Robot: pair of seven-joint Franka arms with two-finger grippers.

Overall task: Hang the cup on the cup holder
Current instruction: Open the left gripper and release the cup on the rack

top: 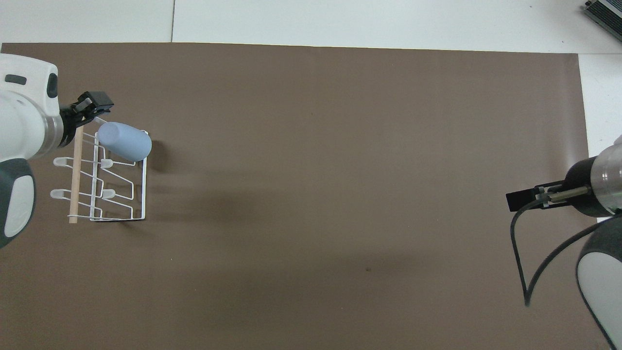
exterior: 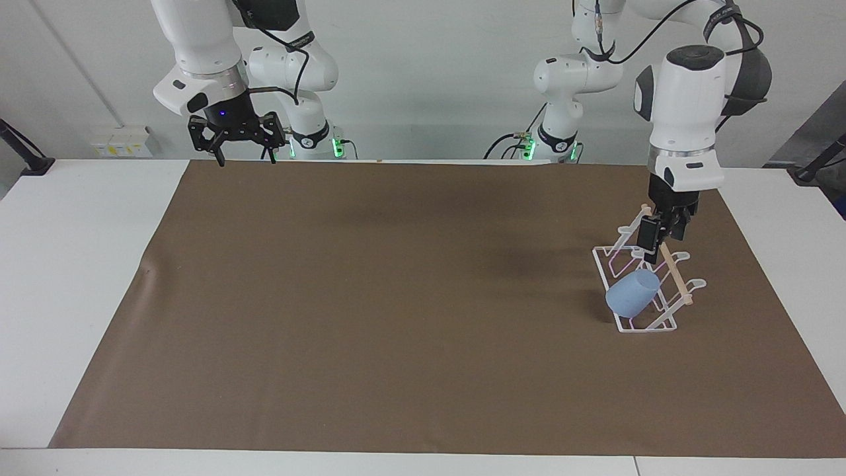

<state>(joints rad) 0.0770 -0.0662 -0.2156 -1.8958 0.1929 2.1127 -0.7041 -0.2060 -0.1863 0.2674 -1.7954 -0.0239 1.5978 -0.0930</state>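
1. One cup (exterior: pixel 632 295), light blue, sits tipped over a slanted prong of the cup holder (exterior: pixel 661 324), its closed bottom pointing up and away from the middle of the table (exterior: pixel 79 264). That tilt makes sense, since the prong goes up inside the cup and carries it
2. The cup is on the prong farthest from the robots. The holder's other prongs show bare, so it's the only thing on the rack
3. The holder stands on the brown mat (exterior: pixel 396 297) toward the left arm's end of the table, its wooden dowel (top: pixel 74 180) running along the top
4. The left tool (exterior: pixel 654 233) hangs over the holder, above the cup and clear of it, with nothing between its fingers. They look parted, so the cup rests on the rack alone
5. The right tool (exterior: pixel 241 142) waits open over the mat's edge near its own base, holding nothing
6. Judging from how it all lies, the hanging looks done and the left arm just needs to clear out without clipping the dowel
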